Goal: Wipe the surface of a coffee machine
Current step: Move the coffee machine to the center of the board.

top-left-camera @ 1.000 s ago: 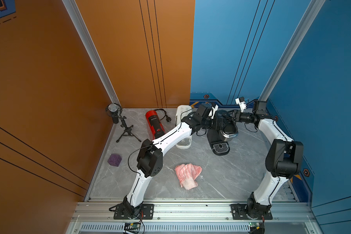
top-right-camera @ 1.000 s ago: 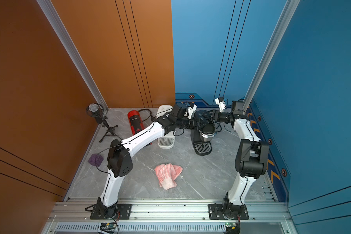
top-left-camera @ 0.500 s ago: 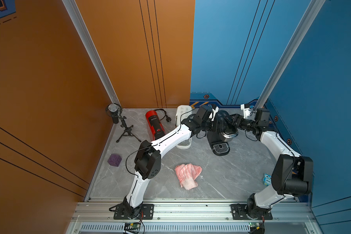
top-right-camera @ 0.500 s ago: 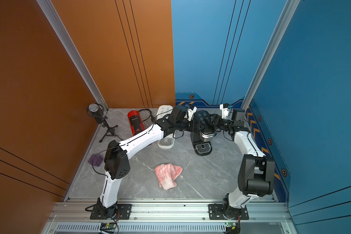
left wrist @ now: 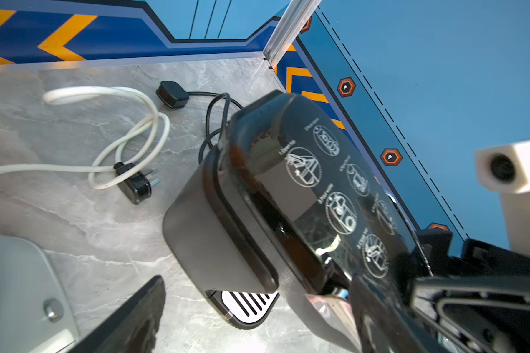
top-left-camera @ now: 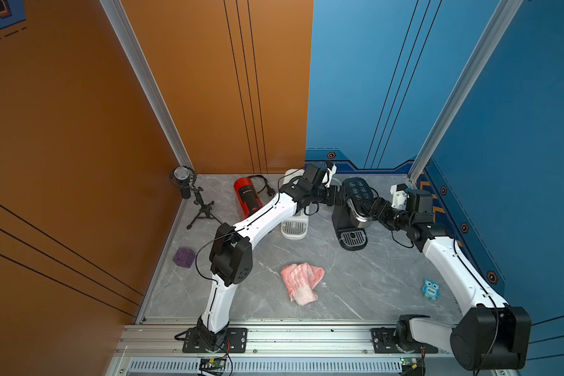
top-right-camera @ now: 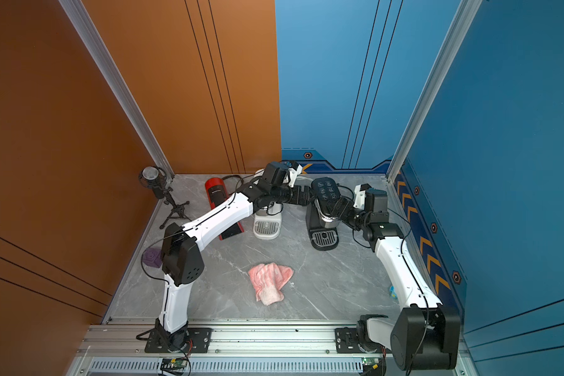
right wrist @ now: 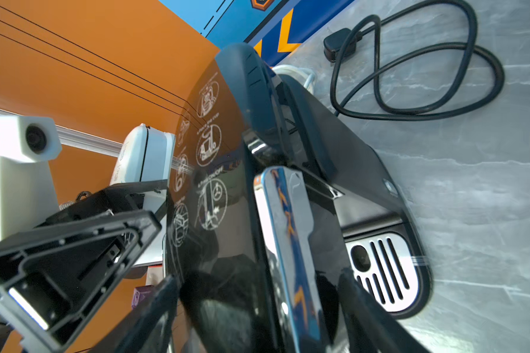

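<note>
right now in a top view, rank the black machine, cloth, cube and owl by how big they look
1. black machine
2. cloth
3. cube and owl: too alike to rank

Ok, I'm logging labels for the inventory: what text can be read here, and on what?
"One": on the blue owl toy.
Captions by the round pictures on the black coffee machine: too blurred to read.
Print on the red machine: too small.
</note>
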### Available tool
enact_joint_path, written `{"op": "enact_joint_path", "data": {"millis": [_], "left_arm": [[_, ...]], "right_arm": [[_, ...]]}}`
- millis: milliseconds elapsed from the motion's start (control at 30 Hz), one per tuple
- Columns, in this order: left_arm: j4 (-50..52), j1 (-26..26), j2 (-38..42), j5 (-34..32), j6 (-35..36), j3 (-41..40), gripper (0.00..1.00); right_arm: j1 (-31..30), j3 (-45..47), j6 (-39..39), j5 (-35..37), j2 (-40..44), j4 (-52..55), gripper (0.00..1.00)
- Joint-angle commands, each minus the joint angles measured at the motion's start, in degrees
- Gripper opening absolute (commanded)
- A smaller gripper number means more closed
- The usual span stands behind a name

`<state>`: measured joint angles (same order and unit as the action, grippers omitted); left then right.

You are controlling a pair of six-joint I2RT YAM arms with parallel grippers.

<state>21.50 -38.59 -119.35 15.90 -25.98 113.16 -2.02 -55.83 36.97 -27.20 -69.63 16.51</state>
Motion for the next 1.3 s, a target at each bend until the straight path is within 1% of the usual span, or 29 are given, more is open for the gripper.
{"op": "enact_joint_path", "data": {"millis": [0,133,200,300,400,500,633,700,767,867,900,933,1000,1033,1133,1267], "left_arm": [[1.0,1.0,0.2,2.0,1.5,4.5,0.95],[1.0,2.3,-2.6,5.4,1.0,9.2,0.96],[1.0,2.5,-4.6,8.3,0.8,12.2,0.96],[1.0,2.3,-7.5,10.8,0.5,16.6,0.96],[1.0,1.9,-9.1,12.1,-0.3,18.9,0.94],[1.0,1.4,-7.7,11.3,-0.1,16.8,0.94],[1.0,0.8,-3.6,7.6,1.5,11.8,0.94],[1.0,0.7,-1.5,6.0,1.1,9.1,0.93],[1.0,0.2,0.9,4.4,0.8,5.7,0.93],[1.0,-1.7,4.7,1.2,2.0,0.3,0.92],[1.0,-2.3,6.0,0.2,2.2,-1.5,0.92],[1.0,-2.7,7.5,-1.0,2.3,-3.5,0.92],[1.0,-3.7,10.1,-3.7,1.9,-7.0,0.92],[0.9,-4.1,11.5,-4.5,1.4,-8.8,0.91],[0.9,-6.1,14.5,-6.3,1.1,-13.0,0.91],[0.9,-9.5,17.5,-9.0,1.1,-17.2,0.91]], "right_arm": [[-2.0,2.0,1.4,4.6,2.8,8.1,0.82],[-3.7,3.1,2.2,2.8,5.1,7.7,0.82],[-4.6,3.3,2.2,2.5,6.3,7.6,0.82],[-4.7,3.2,2.8,1.2,7.7,8.0,0.82],[-4.5,0.7,0.9,2.7,8.5,13.3,0.81],[-3.5,-2.6,-2.7,7.4,10.9,20.4,0.82],[-2.6,-7.2,-5.5,7.4,11.8,26.5,0.83],[-1.8,-9.7,-7.0,8.3,11.2,27.5,0.84],[0.1,-12.6,-8.6,5.7,8.8,25.6,0.84],[2.5,-19.4,-13.3,-5.0,-0.3,21.0,0.84],[2.8,-23.2,-16.4,-9.7,-4.3,21.3,0.83],[3.1,-26.8,-19.3,-12.4,-7.7,21.6,0.82],[4.1,-31.7,-22.8,-15.0,-13.3,20.8,0.84],[4.8,-34.2,-23.7,-17.6,-16.4,19.8,0.85],[6.5,-42.8,-25.8,-22.3,-25.6,19.9,0.85],[7.5,-56.4,-30.0,-31.8,-37.2,23.4,0.86]]}}
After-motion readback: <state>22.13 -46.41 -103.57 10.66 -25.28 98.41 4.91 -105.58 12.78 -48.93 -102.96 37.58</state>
